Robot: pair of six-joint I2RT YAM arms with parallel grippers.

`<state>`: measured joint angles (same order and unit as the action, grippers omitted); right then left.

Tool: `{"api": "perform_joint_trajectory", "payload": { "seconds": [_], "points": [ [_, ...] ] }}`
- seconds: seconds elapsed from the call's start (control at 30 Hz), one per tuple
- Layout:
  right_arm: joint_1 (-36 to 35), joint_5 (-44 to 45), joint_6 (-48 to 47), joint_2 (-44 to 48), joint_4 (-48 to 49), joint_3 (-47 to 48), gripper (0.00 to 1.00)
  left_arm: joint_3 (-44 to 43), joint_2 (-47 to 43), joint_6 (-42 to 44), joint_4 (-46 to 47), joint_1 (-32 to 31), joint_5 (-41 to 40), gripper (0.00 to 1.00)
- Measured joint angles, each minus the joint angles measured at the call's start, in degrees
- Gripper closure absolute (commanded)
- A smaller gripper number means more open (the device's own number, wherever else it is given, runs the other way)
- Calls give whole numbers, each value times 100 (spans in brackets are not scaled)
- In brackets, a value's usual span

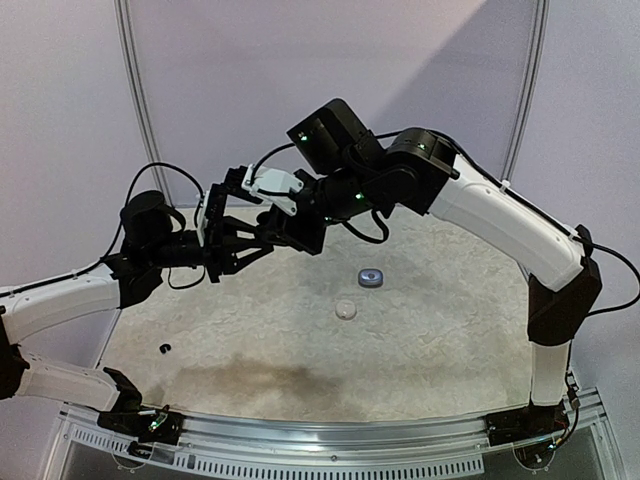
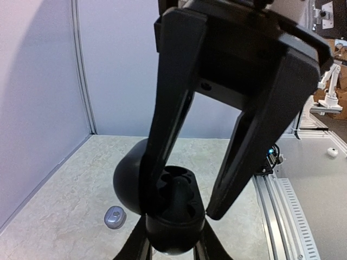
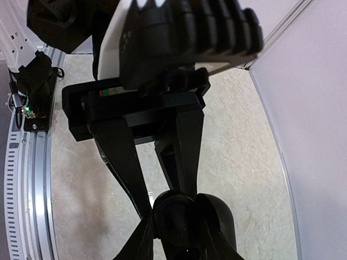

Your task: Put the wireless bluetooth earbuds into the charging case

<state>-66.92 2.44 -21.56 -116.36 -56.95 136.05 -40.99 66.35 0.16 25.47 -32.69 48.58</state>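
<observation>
— Which containers are out, and what is in them?

— Three. A black charging case [image 2: 173,184] is held up in the air over the middle of the desk [image 1: 450,330]. It is hinged open with its domed lid swung back. Its inner face has round hollows, too dark to tell whether anything sits in them. A grey-blue case [image 1: 371,277] lies shut on the desk right of centre. A white case [image 1: 345,309] lies just beside it on the near side, and I cannot tell what it holds.

— And the grippers?

— The left gripper [image 2: 179,216] is clamped on the black charging case. The fingers of the right gripper [image 3: 176,214] stand apart on either side of the same case, but whether they press on it I cannot tell.

— The buds?

— One tiny black earbud [image 1: 164,348] lies alone near the desk's left edge, towards the near-left corner and well apart from every case.

— Shapes and finishes?

— The black case is rounded, matte on the dome and glossier below. The grey-blue one is a smooth pebble with a pale oval mark on top. The white one is a plain round pebble.

— The surroundings?

— The desk top is pale and mottled like stone, with a brownish stain [image 1: 240,375] towards the near edge. A slotted metal rail [image 1: 330,440] runs along that edge. Pale lilac wall panels [image 1: 260,80] stand behind, joined by a thin metal pole [image 1: 140,100].
</observation>
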Motion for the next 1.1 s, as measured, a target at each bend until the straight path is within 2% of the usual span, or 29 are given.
{"api": "perform_joint_trajectory", "payload": {
  "seconds": [0.37,0.73,1.1],
  "points": [
    [144,-479,494,269,216,-195,64,0,-24,-291,341,0,4,100],
    [354,-920,892,573,667,-341,82,0,-98,-365,472,-4,94,100],
    [389,-1027,938,573,734,-343,77,0,-111,-573,470,-4,4,100]
  ]
}}
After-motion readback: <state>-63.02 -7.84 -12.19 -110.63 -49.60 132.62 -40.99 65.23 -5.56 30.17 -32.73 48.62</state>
